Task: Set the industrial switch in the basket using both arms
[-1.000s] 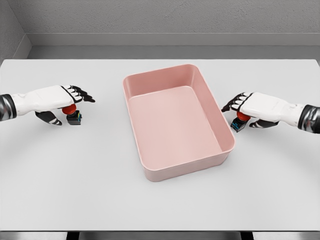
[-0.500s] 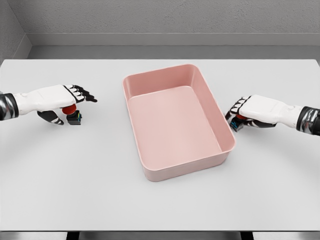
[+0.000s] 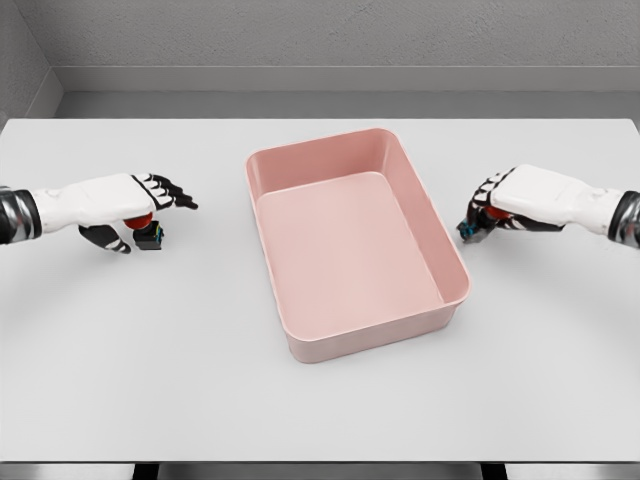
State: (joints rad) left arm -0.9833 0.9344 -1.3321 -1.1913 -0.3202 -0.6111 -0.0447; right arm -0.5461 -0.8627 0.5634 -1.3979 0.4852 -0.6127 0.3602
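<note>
A smooth pink rectangular basket (image 3: 355,245) with rounded corners sat at frame centre on a matte white table (image 3: 200,380). At left, the left hand (image 3: 125,205) curled over a small dark switch (image 3: 148,232) with a red button, fingertips extended. At right, the right hand (image 3: 510,205) closed on a second switch (image 3: 472,230), just beside the basket's right wall.

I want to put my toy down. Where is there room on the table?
The front of the table, below the pink basket, is bare. So is the strip behind it. It is crowded beside the left hand and the right hand, each over a small switch.
</note>
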